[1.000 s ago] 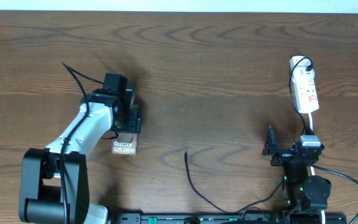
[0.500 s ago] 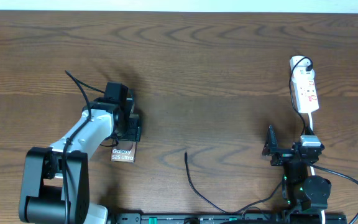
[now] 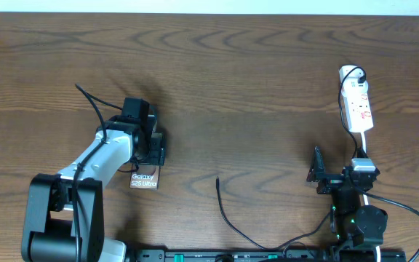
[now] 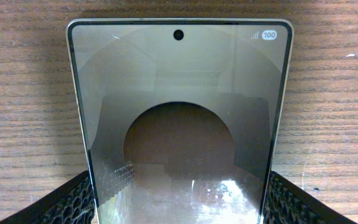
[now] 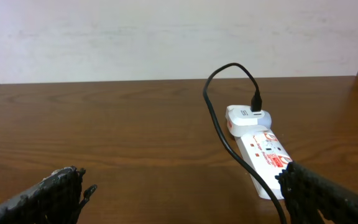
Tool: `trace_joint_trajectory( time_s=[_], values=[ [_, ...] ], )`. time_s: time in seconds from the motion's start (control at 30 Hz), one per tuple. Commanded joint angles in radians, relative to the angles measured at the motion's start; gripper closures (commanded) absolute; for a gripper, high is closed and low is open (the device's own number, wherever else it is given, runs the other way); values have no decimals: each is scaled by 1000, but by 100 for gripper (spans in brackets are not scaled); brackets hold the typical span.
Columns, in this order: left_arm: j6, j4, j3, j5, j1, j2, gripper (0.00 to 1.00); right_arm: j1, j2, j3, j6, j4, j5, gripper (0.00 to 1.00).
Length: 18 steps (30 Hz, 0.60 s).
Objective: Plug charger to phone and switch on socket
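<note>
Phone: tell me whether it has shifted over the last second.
Yes. The phone has slid toward the near edge of the table; its white lettering now sits level with the charger tip, which stayed put.

The brown wooden table (image 3: 253,87) carries three things, well apart — a phone (image 3: 143,179) at the left, a thin black charger cable (image 3: 228,215) front-middle, a white power strip (image 3: 357,102) far right.

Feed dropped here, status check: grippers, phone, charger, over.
Left gripper shut on flat dark rectangular phone. Right gripper open, empty. Thin black charger cable's plug tip loose on wooden table, unplugged. Nothing between tip and phone.
</note>
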State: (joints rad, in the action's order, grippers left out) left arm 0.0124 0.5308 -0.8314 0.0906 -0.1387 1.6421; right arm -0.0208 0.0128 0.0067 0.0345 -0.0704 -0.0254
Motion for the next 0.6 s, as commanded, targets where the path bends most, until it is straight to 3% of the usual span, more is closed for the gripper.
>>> trace_joint_trajectory(
  time_s=[0.0,0.07,0.17,0.57],
  values=[
    [20,2,26,6,2,4,39,7,0,-1,6,-5,8,1],
    [20,3,26,6,2,4,24,7,0,-1,6,-5,8,1],
    [20,3,26,6,2,4,10,7,0,-1,6,-5,8,1],
    [19,11,27,37,2,4,6,7,0,-1,6,-5,8,1]
  ],
)
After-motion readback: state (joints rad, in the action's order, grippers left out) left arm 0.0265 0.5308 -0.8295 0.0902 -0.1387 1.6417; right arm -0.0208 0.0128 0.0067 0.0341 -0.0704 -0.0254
